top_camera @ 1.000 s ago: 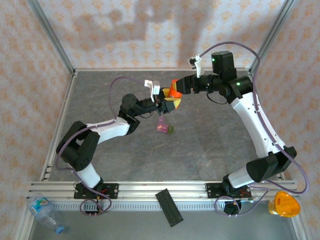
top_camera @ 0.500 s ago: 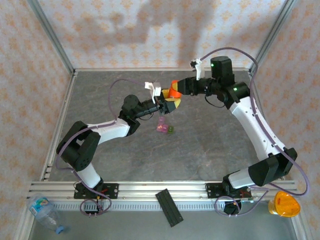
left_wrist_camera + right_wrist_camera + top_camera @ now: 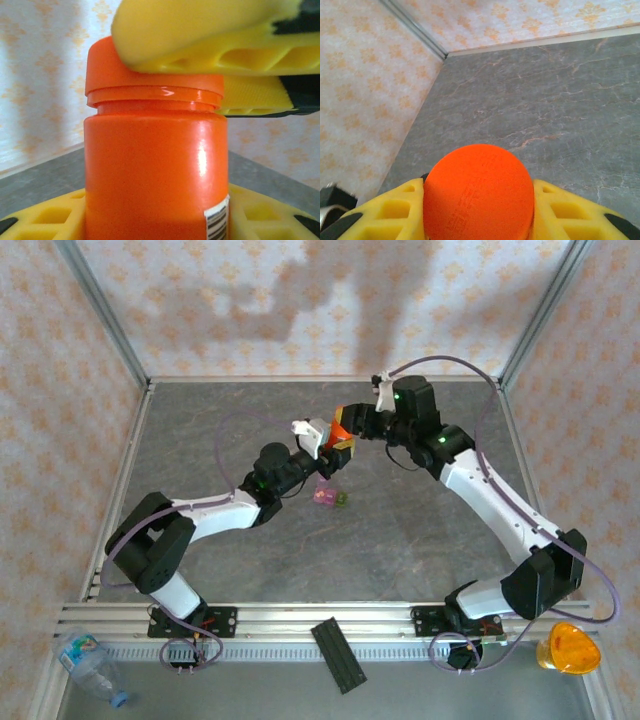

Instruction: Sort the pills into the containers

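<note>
Pink cubes with one green cube joined on, the containers (image 3: 329, 497) lie on the grey table (image 3: 420, 530), just nearer than my two hands. My left hand (image 3: 334, 451) grasps the orange bottle (image 3: 155, 170) by its body; my right hand (image 3: 346, 426) is clenched on its cap (image 3: 479, 192).

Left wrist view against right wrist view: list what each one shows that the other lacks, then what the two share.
Left wrist, not right wrist: the orange bottle side-on, its barcode label, the ridge under the cap, a yellow jaw lying across that cap. Right wrist, not left wrist: the cap's round top end-on, the metal corner post between two walls. Both: the orange cap, yellow jaws, grey table, patterned wall.
</note>
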Available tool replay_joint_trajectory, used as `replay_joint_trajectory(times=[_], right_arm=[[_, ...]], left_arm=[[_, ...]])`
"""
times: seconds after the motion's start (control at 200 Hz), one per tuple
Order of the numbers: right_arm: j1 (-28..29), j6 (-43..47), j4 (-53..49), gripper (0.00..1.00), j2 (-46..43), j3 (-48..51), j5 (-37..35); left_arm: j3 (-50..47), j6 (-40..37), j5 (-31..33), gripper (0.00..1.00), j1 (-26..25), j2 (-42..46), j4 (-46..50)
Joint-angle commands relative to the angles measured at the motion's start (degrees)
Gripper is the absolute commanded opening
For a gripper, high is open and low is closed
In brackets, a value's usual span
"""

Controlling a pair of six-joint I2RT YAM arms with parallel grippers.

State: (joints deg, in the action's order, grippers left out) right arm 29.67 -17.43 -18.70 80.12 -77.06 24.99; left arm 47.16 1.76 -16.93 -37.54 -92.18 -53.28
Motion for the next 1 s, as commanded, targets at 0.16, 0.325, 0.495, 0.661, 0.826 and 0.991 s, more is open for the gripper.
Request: replay_joint_trajectory(times=[0.16,0.325,0.495,0.661,0.826,0.991], right_arm=[[3.64,-7.75,0.7,0.3,5.02,-1.1,-6.34],[3.64,-7.15,-0.81,0.32,5.68,-2.89,-6.74],[3.17,-5.36,-4.59,0.38,5.72,-6.73,-7.91],[0.17,-5.42,-7.01,0.54,5.38,-11.39,-5.8],[-3.16,-5.66,-6.5,0.78,2.98,-13.59,-1.74],[-6.01,-3.72,-8.57,0.83,-0.1,-14.42,0.47]], left_arm=[[0.67,-8.63,6.28,0.0,-4.9,1.76,-10.99],[0.4,-8.56,6.91,0.0,-4.96,1.3,-10.93],[-0.16,-7.95,7.46,0.0,-4.87,1.2,-10.45],[-1.13,-6.79,8.05,0.0,-4.65,0.86,-10.66],[-2.21,-4.91,7.43,0.0,-3.99,1.21,-11.01],[-3.6,-1.07,3.38,0.0,-1.97,1.72,-12.8]])
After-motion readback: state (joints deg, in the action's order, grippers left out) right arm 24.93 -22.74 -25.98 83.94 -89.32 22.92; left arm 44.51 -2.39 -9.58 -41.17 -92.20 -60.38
